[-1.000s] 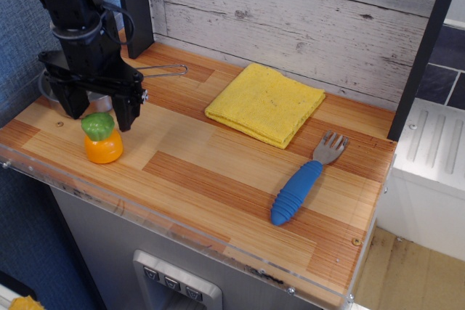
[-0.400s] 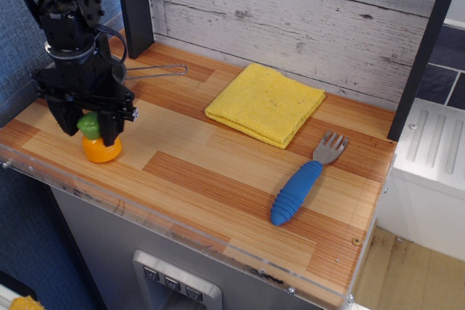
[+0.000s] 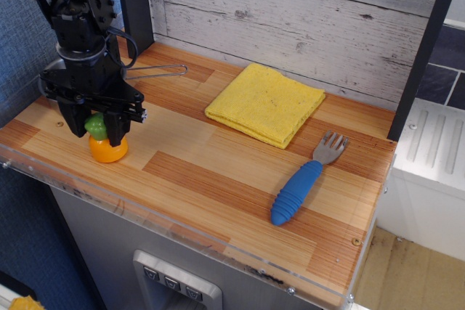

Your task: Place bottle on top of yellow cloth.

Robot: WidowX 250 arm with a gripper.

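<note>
The bottle (image 3: 107, 150), with its orange round body and green cap, stands near the front left corner of the wooden counter. My black gripper (image 3: 96, 128) comes down from above, with one finger on each side of the green cap, closed against it. The orange body shows below the fingers and rests on the counter. The yellow cloth (image 3: 265, 103) lies folded flat at the back middle of the counter, well to the right of the bottle and apart from it.
A fork with a blue handle (image 3: 299, 186) lies at the front right. A metal wire handle (image 3: 161, 71) sticks out behind the gripper. A dark post (image 3: 134, 5) stands at the back left. A clear rim (image 3: 189, 234) runs along the front edge.
The gripper came down from above the bottle to around its green cap, and its fingers closed in. The bottle shifted slightly to the right.
</note>
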